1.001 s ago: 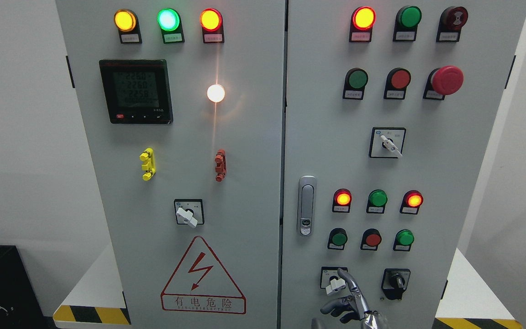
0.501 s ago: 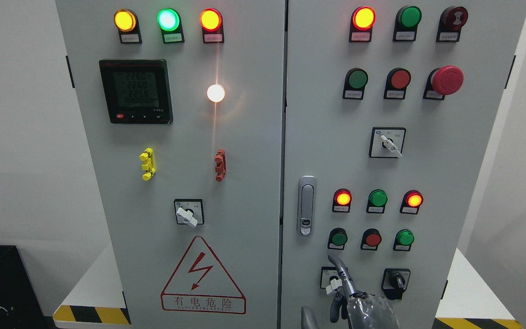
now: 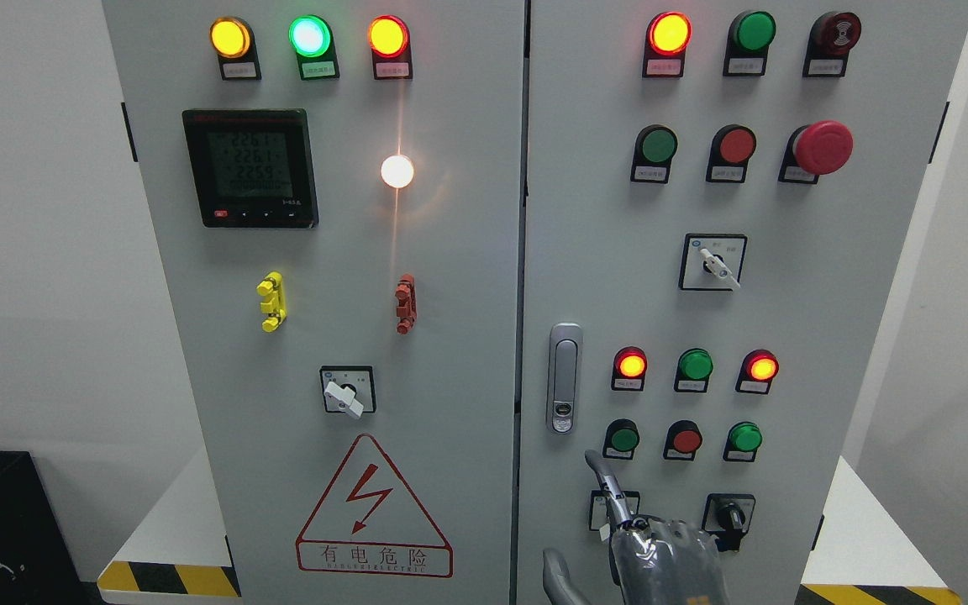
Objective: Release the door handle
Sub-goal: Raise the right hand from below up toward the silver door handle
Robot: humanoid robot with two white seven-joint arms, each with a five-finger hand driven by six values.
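The silver door handle (image 3: 565,378) sits upright at the left edge of the right cabinet door (image 3: 786,319), with nothing touching it. My right hand (image 3: 576,512) comes up from the bottom edge, below and slightly right of the handle, its back toward the camera. The index finger (image 3: 606,486) points up and ends a short way under the handle. The thumb (image 3: 555,576) sticks out to the left. The hand holds nothing. It partly hides a white selector switch (image 3: 599,511). My left hand is out of view.
Green, red and green pushbuttons (image 3: 686,439) and lit indicator lamps (image 3: 631,366) lie right of the handle. A black rotary switch (image 3: 729,514) sits beside my hand. The left door (image 3: 450,403) carries a meter (image 3: 250,168), a white switch (image 3: 346,392) and a warning triangle (image 3: 373,508).
My right hand has shifted a little, turning its back to the camera. The index finger now reaches higher, and more of the thumb is in view.
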